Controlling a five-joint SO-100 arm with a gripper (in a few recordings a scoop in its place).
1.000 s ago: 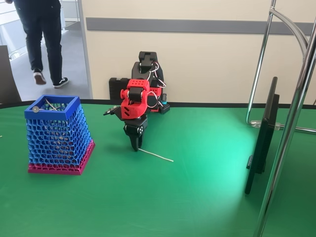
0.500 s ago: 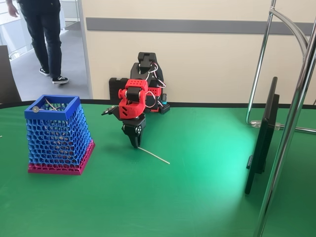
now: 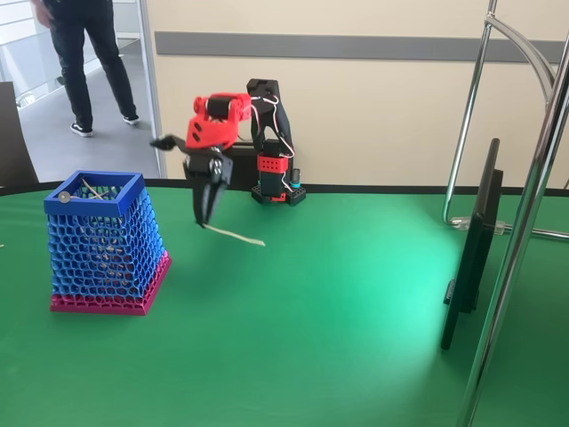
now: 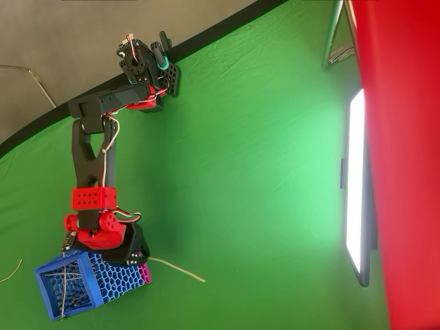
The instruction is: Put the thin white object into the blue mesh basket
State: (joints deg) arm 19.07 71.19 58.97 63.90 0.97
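- The thin white stick (image 3: 234,235) is hanging in the air above the green table (image 3: 338,338), pinched at one end by the claw (image 3: 205,216) and trailing out to the right and slightly downward from the fingertips in the fixed view.
- In the overhead view the stick (image 4: 177,269) is running from under the claw (image 4: 139,256) out over open green cloth, its free end pointing away from the basket.
- The claw's two black fingers are closing on the stick's near end, pointing down from the red wrist.
- The blue mesh basket (image 3: 96,206) is standing on its pink base to the left of the claw and lower than it in the fixed view, apart from the fingertips; in the overhead view the basket (image 4: 45,282) is lying just beside the wrist.
- Several thin sticks are already resting inside the basket, leaning against its rim.
- The red-and-black arm (image 4: 88,158) is reaching from its base at the table's far edge.
- A dark screen (image 3: 471,249) is standing well off to the right of the claw, next to chrome tubing.
- A person (image 3: 89,53) is walking in the doorway behind the basket.
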